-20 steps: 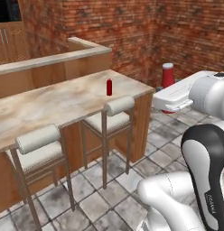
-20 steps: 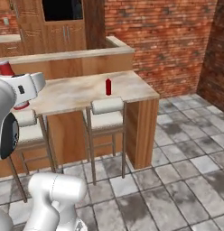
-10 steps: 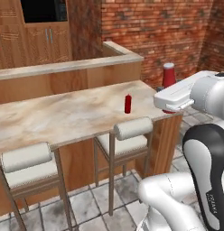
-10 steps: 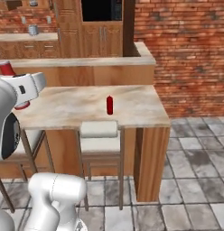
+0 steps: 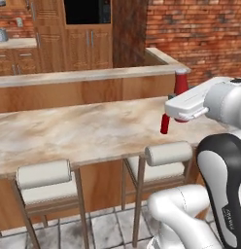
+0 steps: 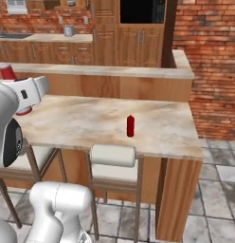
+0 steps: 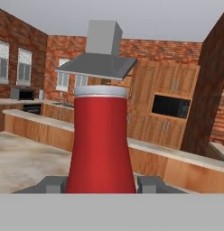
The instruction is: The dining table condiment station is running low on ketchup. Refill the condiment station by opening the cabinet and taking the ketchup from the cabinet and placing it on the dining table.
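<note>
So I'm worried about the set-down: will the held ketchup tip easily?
Probably not: the ketchup widens toward its base, so it should stand steady. Its smooth, stiff-looking sides between the fingers could slip.

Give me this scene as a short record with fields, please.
held item: ketchup, upright, pale cap on top
gripper: shut on the ketchup, one finger on each side
place: at the dining table
task state: ketchup not yet released
already on the table: small red bottle, upright, near the front edge
below that edge: stool
</note>
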Robot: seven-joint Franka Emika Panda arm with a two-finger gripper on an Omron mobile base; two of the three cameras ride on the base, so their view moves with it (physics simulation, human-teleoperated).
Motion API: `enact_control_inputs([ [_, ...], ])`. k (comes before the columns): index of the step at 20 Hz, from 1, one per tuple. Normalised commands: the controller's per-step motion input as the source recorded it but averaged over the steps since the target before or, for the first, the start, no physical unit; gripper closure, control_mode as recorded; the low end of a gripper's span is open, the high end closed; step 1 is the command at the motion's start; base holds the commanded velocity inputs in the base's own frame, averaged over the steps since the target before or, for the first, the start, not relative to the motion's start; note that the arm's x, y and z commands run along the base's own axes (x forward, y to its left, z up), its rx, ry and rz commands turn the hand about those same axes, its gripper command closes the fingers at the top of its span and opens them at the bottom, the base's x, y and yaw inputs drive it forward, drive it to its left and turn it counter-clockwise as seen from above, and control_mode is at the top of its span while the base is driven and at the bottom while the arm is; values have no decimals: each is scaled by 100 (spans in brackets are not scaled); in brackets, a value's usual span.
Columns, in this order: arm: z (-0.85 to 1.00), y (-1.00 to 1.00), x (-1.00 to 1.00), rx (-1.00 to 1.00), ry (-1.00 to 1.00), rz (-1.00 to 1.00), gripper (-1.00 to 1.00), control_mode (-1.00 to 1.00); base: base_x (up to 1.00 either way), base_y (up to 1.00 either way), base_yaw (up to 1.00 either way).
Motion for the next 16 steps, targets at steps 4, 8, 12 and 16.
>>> enact_control_inputs([
  [4, 0, 0, 0, 0, 0, 0, 100, 100, 0, 24, 10],
  [8, 0, 0, 0, 0, 0, 0, 100, 100, 8, 39, 3],
  [12, 0, 0, 0, 0, 0, 0, 100, 100, 38, 37, 2],
  [16, 0, 0, 0, 0, 0, 0, 100, 100, 36, 28, 2],
])
